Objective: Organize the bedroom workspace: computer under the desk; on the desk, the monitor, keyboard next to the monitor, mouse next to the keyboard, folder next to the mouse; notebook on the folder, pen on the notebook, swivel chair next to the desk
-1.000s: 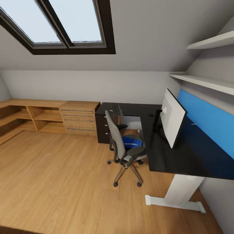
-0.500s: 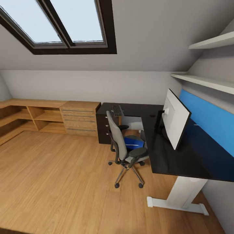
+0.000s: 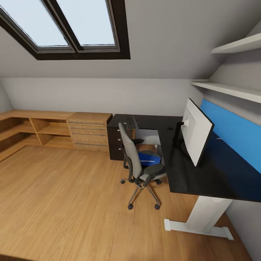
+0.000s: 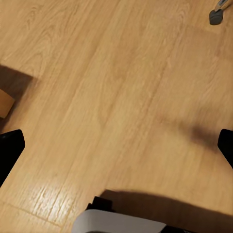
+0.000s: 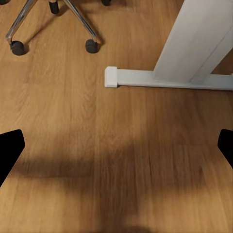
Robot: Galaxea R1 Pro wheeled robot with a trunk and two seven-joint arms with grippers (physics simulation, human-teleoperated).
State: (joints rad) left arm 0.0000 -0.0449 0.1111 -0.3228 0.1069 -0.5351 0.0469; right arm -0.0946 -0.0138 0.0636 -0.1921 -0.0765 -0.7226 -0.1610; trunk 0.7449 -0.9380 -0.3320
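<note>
Folder [image 3: 148, 158] sits flat on the seat of the swivel chair [image 3: 135, 159], which is tucked into the inner corner of the L-shaped desk [image 3: 188, 170], so the chair blocks the near approach to it. Monitor [image 3: 195, 131] stands on the right wing of the desk, its white back angled to the head camera. Keyboard [image 3: 130, 123] lies on the far wing above the drawer unit [image 3: 115, 143], well apart from the monitor, so it needs moving over. Mouse, notebook, pen and computer I can't make out.

Both grippers point down at bare floor, fingers spread wide, nothing held: left gripper [image 4: 116, 145], right gripper [image 5: 116, 145]. Right wrist view shows the chair's casters [image 5: 91, 46] and the desk's white foot [image 5: 160, 77] close by; those are the collision risks. Wooden cabinet [image 3: 88, 132] sits further left.
</note>
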